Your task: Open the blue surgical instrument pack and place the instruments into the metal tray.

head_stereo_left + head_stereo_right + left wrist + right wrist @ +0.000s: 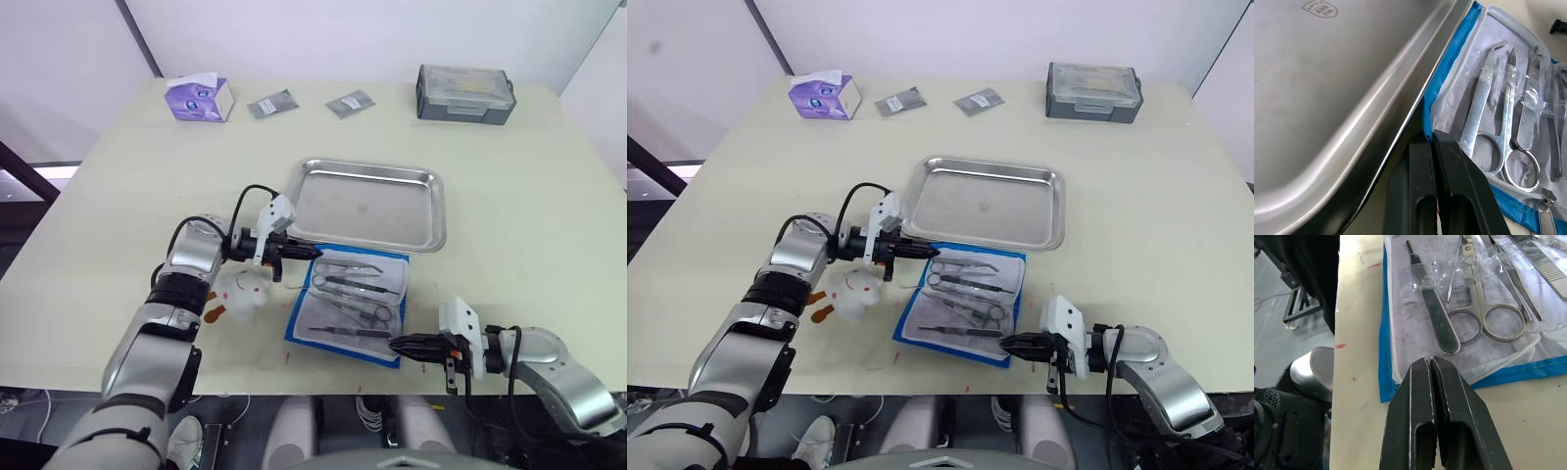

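Right claw point(397, 344): fingers closed, empty, at lower right of frame, tip just beside the near corner of the blue surgical instrument pack point(299, 318). Pack lies open at centre on the tabletop point(529, 215), instruments point(353, 289) in its clear-pocketed lining. Left claw point(312, 252): closed on the pack's far corner. Metal tray point(367, 206): just above the pack, bare.

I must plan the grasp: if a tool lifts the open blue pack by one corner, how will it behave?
The blue surgical instrument pack is thin fabric, so it probably sags. The instruments sit in loose clear pockets and may slide. Smooth steel likely slips between fingers.
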